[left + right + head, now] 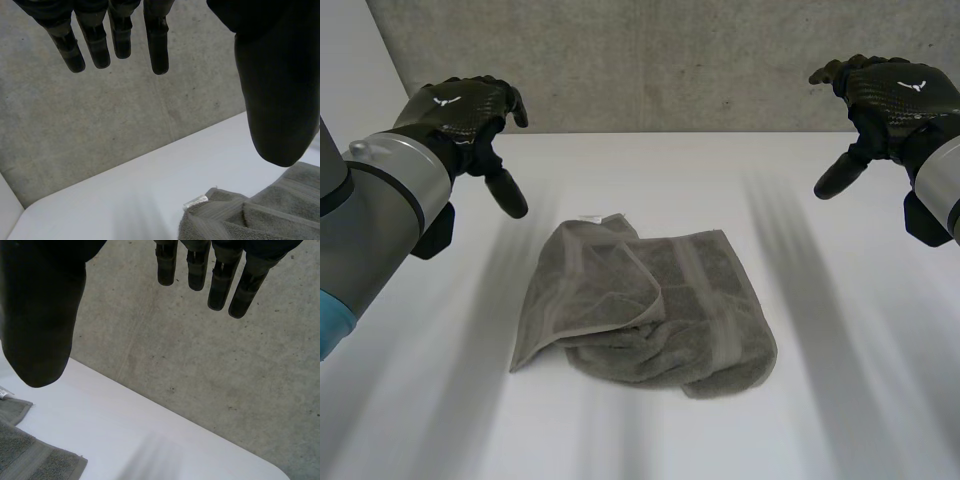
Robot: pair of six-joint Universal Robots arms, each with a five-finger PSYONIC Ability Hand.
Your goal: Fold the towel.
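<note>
While the grey towel (645, 310) lies loosely bunched on the white table (840, 420), both hands hang in the air clear of it. The towel is doubled over itself unevenly, with one flap laid across its left part and a small white label (588, 217) at its far edge.

The left hand (470, 115) is raised beyond the towel's far left corner. Its fingers (159, 45) are straight and slightly spread, its thumb (280, 100) stands well apart from them, and it has hold of nothing. In the left wrist view the towel's labelled corner lies below the thumb.

The right hand (895, 95) is raised well off to the towel's far right. Its fingers (217, 285) are likewise straight, the thumb (40, 315) is wide of them, and nothing is in its grasp.

Beyond the towel, a grey concrete wall (670, 60) rises from the table's far edge.
</note>
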